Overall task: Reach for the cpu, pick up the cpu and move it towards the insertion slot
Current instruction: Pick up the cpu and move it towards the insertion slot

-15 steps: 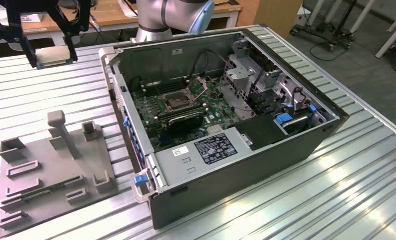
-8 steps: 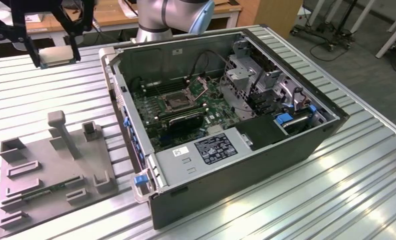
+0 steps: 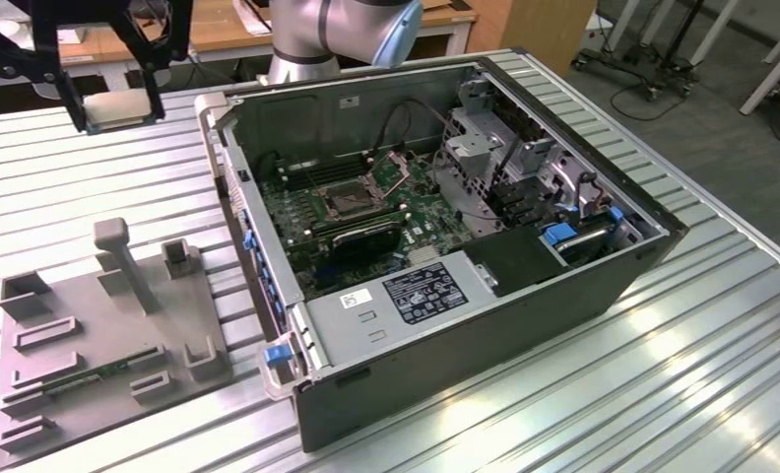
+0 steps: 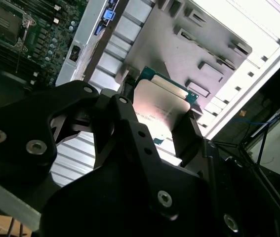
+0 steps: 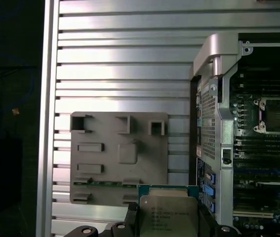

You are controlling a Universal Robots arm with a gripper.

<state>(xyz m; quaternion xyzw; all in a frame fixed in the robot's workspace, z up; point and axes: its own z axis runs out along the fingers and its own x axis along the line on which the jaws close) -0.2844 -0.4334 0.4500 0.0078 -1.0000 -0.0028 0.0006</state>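
A black pincer, clamped on the small flat square silvery-topped cpu, holds it in the air above the ribbed metal table, well apart from the square dark metal-framed insertion slot inside the open computer case.

cpu clipped in first wrist view, end effector cropped in exterior view

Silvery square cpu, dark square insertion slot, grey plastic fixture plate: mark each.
silvery square cpu (image 4: 162, 104), second wrist view, middle of metal top.
dark square insertion slot (image 3: 343, 201), exterior view, socket centre.
grey plastic fixture plate (image 5: 147, 173), first wrist view, bare flat surface.
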